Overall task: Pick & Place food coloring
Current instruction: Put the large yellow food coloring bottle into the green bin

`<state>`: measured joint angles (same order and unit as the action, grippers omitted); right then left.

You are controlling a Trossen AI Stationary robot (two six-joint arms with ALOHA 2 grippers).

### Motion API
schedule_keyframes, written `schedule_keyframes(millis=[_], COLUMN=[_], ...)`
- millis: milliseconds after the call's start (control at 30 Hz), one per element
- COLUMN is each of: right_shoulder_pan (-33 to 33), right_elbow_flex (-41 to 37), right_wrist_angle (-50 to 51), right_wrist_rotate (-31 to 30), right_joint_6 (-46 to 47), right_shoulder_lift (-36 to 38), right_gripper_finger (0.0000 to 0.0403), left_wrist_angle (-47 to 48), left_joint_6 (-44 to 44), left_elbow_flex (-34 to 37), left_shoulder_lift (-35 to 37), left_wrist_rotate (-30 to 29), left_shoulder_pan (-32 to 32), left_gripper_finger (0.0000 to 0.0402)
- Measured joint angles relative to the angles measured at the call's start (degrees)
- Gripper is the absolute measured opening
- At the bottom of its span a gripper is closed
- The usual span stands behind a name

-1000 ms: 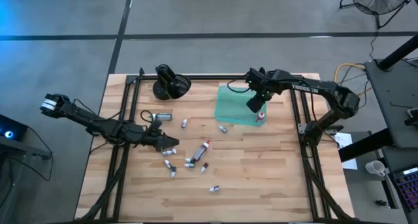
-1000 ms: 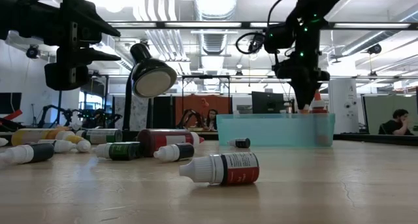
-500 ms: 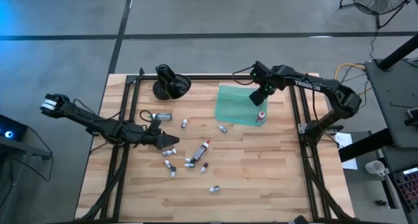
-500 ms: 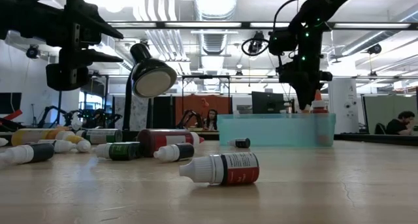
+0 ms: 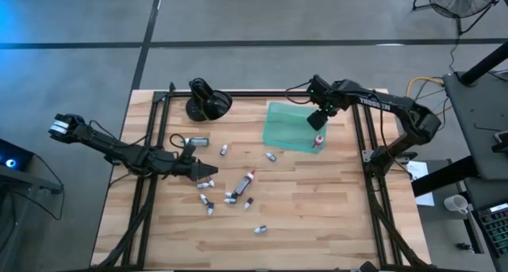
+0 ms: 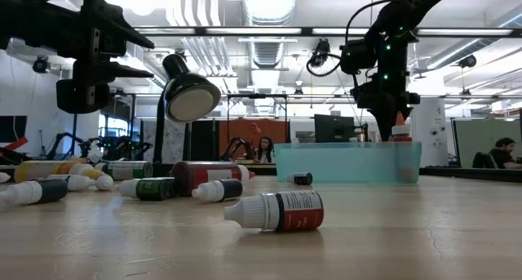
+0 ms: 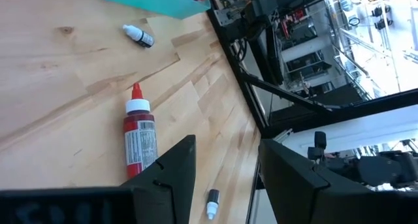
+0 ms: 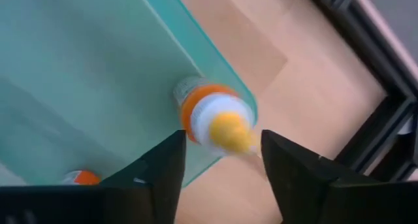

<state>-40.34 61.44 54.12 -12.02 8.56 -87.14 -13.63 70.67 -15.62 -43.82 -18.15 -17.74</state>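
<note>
the right gripper (image 5: 317, 118) is seen above the teal tray (image 5: 282, 128), its fingers parted with nothing between them; directly beneath it an orange-capped bottle (image 8: 212, 119) stands upright in the tray's corner, apart from the fingers. a release appears to be finishing, so the retreat is best made straight up, so that the upright bottle is not clipped or tipped against the low tray wall. a second orange cap (image 8: 81, 177) is glimpsed in the tray beside the gripper's own finger. the left gripper (image 5: 208, 175) is held raised over the table, partly open and empty, with a red bottle (image 7: 139, 138) lying just ahead of it and the remaining food coloring (image 5: 230, 197) scattered close by, none yet taken up.
</note>
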Motion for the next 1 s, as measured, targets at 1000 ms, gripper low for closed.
schedule_keyframes(millis=[1000], right_shoulder_pan=[30.9], right_elbow_flex=[3.8], right_wrist_angle=[-3.1], right_wrist_rotate=[3.1], right_joint_6=[3.5], right_shoulder_lift=[17.4], right_gripper_finger=[0.0235], left_wrist_angle=[2.1], left_joint_6=[-2.8], left_elbow_flex=[-2.8], left_shoulder_lift=[0.0], left_wrist_rotate=[-8.3], left_shoulder_pan=[0.0], left_gripper_finger=[0.0140])
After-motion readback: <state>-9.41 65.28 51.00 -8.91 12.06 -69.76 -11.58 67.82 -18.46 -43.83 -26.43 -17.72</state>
